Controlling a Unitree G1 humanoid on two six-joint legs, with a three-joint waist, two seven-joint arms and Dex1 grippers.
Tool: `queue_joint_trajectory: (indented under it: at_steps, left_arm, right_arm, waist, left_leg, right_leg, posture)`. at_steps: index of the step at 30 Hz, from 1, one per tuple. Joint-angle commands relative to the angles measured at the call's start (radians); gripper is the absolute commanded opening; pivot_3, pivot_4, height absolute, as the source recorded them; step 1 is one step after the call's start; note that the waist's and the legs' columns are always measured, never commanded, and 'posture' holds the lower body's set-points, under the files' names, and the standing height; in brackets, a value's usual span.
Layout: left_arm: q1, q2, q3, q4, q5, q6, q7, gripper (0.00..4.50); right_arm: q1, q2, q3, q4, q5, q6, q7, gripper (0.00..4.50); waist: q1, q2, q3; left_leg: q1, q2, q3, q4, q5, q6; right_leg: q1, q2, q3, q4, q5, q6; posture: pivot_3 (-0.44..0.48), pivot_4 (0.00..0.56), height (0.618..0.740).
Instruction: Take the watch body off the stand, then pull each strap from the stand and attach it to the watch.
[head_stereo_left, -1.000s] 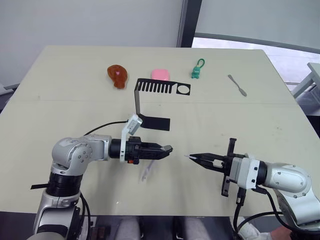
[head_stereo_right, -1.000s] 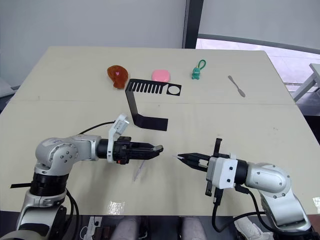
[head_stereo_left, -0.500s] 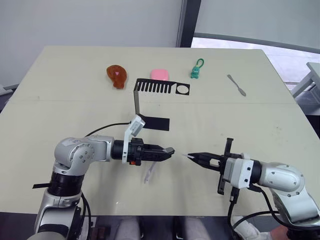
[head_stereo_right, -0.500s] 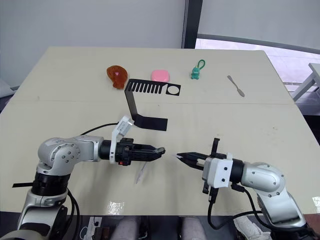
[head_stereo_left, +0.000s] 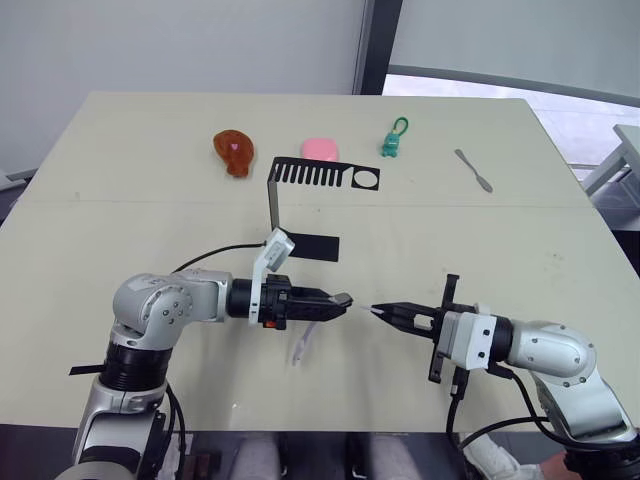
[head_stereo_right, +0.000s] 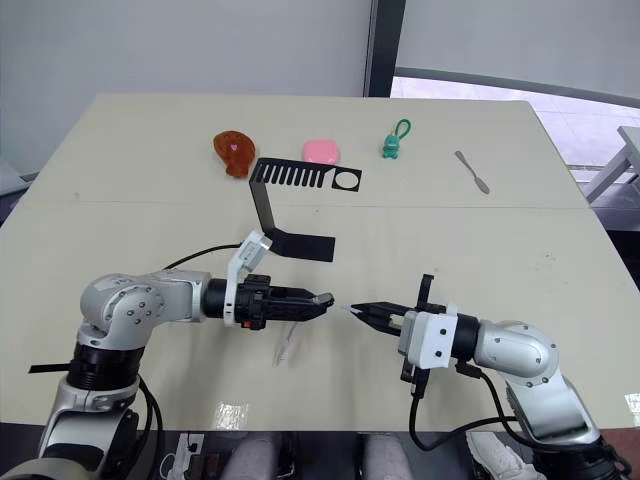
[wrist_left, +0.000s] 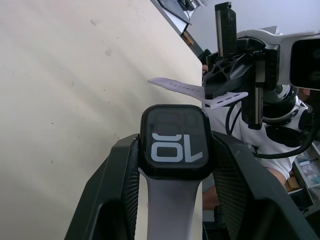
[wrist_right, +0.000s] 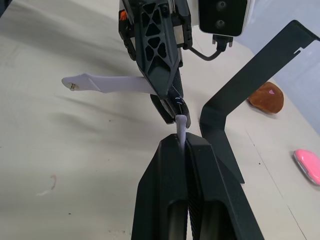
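My left gripper (head_stereo_left: 338, 300) is shut on the watch body (wrist_left: 176, 141), a small black case with pale digits on its screen. One pale strap (wrist_left: 167, 210) (head_stereo_left: 302, 348) is joined to the case and hangs below the gripper. My right gripper (head_stereo_left: 393, 313) is shut on the second pale strap (wrist_right: 181, 122), whose free end (head_stereo_left: 372, 310) points at the watch body, a small gap away. The two grippers face each other above the table's front middle. The black stand (head_stereo_left: 300, 174) stands behind them, with nothing on its comb top.
Along the back of the table (head_stereo_left: 560, 260) lie a brown toy (head_stereo_left: 233, 150), a pink object (head_stereo_left: 320, 148), a green keychain figure (head_stereo_left: 392, 140) and a grey spatula (head_stereo_left: 474, 170). The stand's flat base (head_stereo_left: 312, 245) lies just behind my left gripper.
Both grippers have drawn closer together. The right gripper has moved left with its strap, and the gap to the watch body has narrowed.
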Motion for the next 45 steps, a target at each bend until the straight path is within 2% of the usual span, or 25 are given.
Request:
queue_joint_trajectory:
  at_steps: [1, 45]
  left_arm:
    - [-0.007, -0.006, -0.003, -0.029, -0.022, -0.008, 0.002, 1.60]
    - [-0.002, -0.024, -0.014, -0.034, -0.025, -0.009, 0.022, 1.60]
  right_arm:
    - [-0.004, 0.006, -0.003, -0.017, 0.001, -0.029, -0.022, 0.00]
    - [-0.046, 0.018, 0.039, 0.051, -0.017, -0.076, -0.019, 0.00]
  waist:
    - [0.000, 0.000, 0.000]
    - [0.000, 0.000, 0.000]
  left_leg:
    - [0.000, 0.000, 0.000, 0.000, 0.000, 0.000]
    - [0.000, 0.000, 0.000, 0.000, 0.000, 0.000]
  right_leg:
    - [0.000, 0.000, 0.000, 0.000, 0.000, 0.000]
    - [0.000, 0.000, 0.000, 0.000, 0.000, 0.000]
  posture:
    - [0.000, 0.150, 0.740]
    - [0.000, 0.150, 0.740]
